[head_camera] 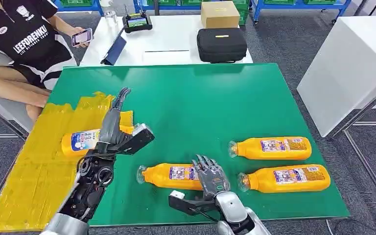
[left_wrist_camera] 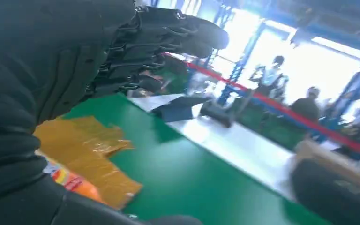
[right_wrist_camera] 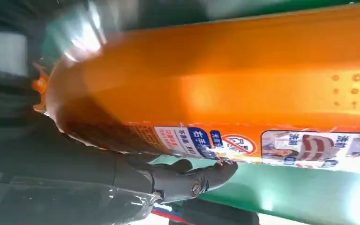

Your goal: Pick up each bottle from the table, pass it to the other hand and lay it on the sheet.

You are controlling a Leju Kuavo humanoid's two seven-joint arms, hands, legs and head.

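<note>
**Right hand settling on the nearest bottle; one bottle already on the sheet**

Taking the green mat (head_camera: pixel 200 98) as the landmark: at its near edge the right hand (head_camera: pixel 211 177) lies over the nearest bottle (head_camera: pixel 174 176), fingers draped across the labelled body. The right wrist view shows a finger (right_wrist_camera: pixel 201 180) curled under the bottle's side, but whether the grasp has fully closed I cannot tell.

The bottle lies on its side, cap toward the yellow sheet (head_camera: pixel 34 171). It looks like a full, rigid plastic bottle with a glossy label: probably fairly heavy, slick and inclined to roll. The flat-sided middle, around the label, seems the surest place to hold, leaving an end free for the handover.

Further toward the mat's right side lie two more bottles (head_camera: pixel 284 178) (head_camera: pixel 270 148), close together and just beyond the hand.

At the mat's left edge the sheet carries one laid bottle (head_camera: pixel 78 142). The left hand (head_camera: pixel 115 122) hovers above it, fingers extended and holding nothing; it stands over the place where the next bottle would go.

Beyond the mat's far edge a white table (head_camera: pixel 171 41) holds a black case (head_camera: pixel 222 45), a cardboard box (head_camera: pixel 219 13) and a controller (head_camera: pixel 137 21); a seated person (head_camera: pixel 24 39) holds a phone.
</note>
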